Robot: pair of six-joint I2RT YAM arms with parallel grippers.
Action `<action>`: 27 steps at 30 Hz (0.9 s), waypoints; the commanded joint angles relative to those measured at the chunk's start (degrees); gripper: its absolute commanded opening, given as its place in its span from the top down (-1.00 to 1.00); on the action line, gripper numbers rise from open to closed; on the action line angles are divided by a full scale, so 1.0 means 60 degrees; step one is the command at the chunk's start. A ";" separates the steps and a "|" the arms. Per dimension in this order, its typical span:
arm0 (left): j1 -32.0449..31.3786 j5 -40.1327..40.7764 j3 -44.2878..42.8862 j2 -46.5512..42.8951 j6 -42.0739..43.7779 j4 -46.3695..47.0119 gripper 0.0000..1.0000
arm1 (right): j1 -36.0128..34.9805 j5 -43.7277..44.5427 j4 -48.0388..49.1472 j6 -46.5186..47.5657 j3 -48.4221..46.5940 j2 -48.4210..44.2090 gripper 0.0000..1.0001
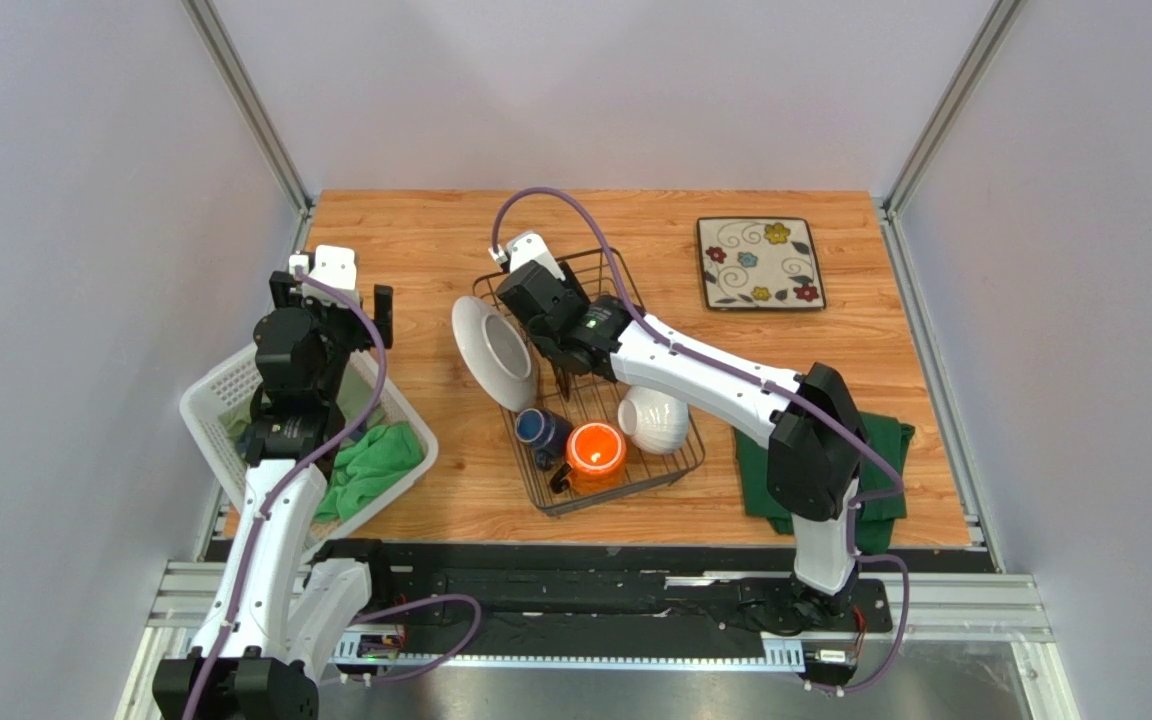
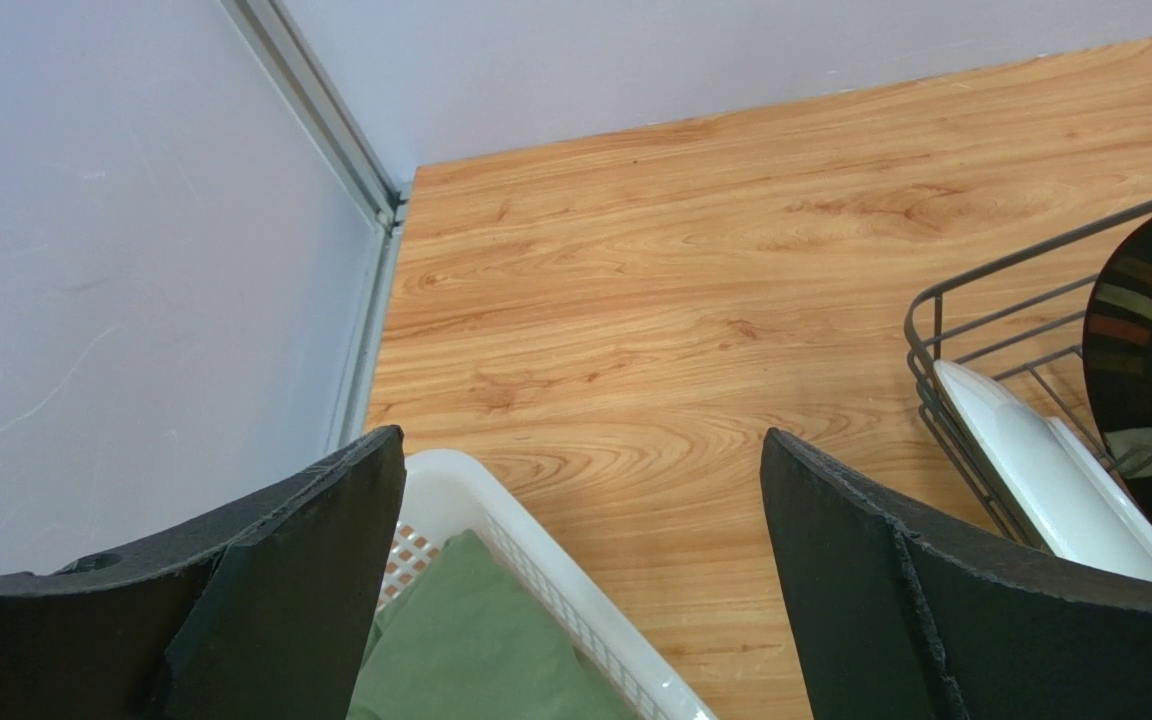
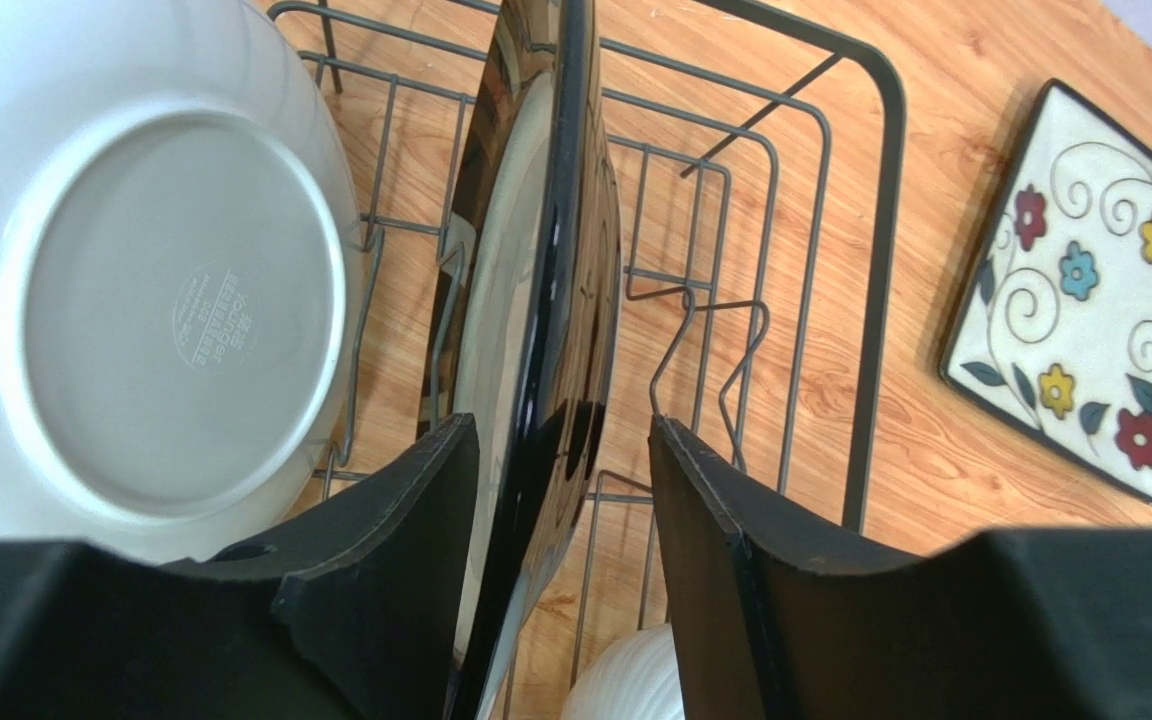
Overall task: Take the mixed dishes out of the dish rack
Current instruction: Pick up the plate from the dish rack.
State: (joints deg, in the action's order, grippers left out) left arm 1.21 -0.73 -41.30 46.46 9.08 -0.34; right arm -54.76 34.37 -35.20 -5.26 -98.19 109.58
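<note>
- The dish rack (image 1: 579, 393) sits near the middle of the table (image 1: 432, 240), skewed to its edges.
- The right gripper (image 3: 560, 428) reaches down into the far half of the rack. Its jaws are partly open and straddle the rim of a dark-rimmed round plate (image 3: 537, 255) that stands on edge between the tines.
- One finger lies close against the plate's pale face. On the other side, rack wire shows in the gap between finger and rim, so the plate is not clamped.
- A round white plate (image 1: 489, 353) stands just beside it at the rack's left side. It is tilted outward, with its underside towards the right wrist camera.
- At the near end of the rack are a dark blue mug (image 1: 542, 432), an orange mug (image 1: 594, 450) just beside it, and a white ribbed bowl (image 1: 654, 420) to their right.
- The square floral plate (image 1: 760, 263) lies flat on the table towards the far right corner, well apart from the rack.
- The left gripper (image 2: 579, 443) is wide open and holds nothing. It hovers over the far corner of a white slotted basket (image 2: 537, 563) near the table's left edge.
- A green cloth (image 1: 372, 465) lies in that basket.
- A dark green cloth (image 1: 883, 450) lies by the near right corner, under the right arm.
</note>
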 commanded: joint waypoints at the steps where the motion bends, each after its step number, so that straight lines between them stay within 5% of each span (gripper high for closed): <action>1: 0.0003 0.0064 0.0042 -0.0052 -0.0181 0.0437 -0.92 | 0.0089 -0.0322 -0.0110 -0.0456 -0.0524 0.0062 0.02; 27: 0.0003 0.0107 0.0057 -0.0052 -0.0166 0.0408 -0.92 | 0.0177 -0.1100 -0.0549 -0.1116 -0.0803 -0.0041 0.18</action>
State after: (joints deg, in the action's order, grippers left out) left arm 1.21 -0.73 -41.30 46.48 9.08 -0.14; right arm -53.82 28.29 -39.07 -10.70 -100.60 110.50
